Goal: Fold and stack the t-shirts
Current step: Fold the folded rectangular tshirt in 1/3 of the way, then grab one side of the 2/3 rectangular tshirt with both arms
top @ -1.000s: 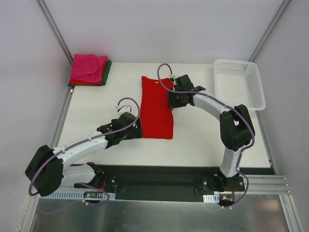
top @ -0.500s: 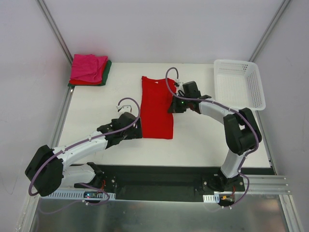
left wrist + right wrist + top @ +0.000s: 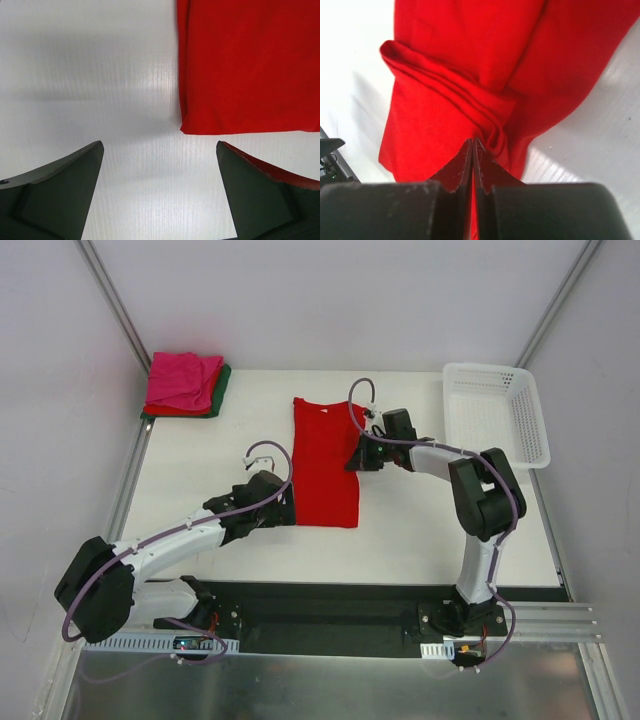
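On the white table (image 3: 420,530) we see the red t-shirt (image 3: 322,465) lying at the centre, folded into a long strip running from 12 to 6 o'clock. Our right gripper (image 3: 472,150) is clenched on a bunched pleat at its 3 o'clock edge. Our left gripper (image 3: 160,150) stands released just off the strip's 7 o'clock corner, gripping nothing. The folded stack (image 3: 185,383), pink on top, sits at 10 o'clock and the basket (image 3: 482,367) at 2.
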Controlling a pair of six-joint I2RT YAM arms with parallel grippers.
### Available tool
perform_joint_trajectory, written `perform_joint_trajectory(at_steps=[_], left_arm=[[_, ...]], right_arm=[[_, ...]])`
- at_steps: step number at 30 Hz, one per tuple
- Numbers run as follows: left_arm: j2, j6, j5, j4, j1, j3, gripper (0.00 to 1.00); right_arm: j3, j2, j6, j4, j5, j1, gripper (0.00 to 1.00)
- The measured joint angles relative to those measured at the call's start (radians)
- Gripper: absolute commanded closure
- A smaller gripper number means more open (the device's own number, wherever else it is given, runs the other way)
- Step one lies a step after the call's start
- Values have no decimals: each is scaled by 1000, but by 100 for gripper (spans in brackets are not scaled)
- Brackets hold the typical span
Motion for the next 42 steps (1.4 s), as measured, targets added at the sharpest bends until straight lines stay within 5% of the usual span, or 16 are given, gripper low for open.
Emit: perform_joint_trajectory(at_steps=[12,19,25,30,42], left_arm=[[11,0,0,0,6,0,4],[0,0,0,0,6,0,4],[-18,3,0,2,6,0,4],[16,39,1,27,6,1,3],[232,155,137,178,39,22,5]], right_arm=[[9,66,14,19,-8,-22,99],[26,-37,8,-44,2,-22,98],[43,-262,-11,-134,58,-21,60],[-82,-404,-11,-166,144,3,50],[-425,-516,80,-242,330,182,44]])
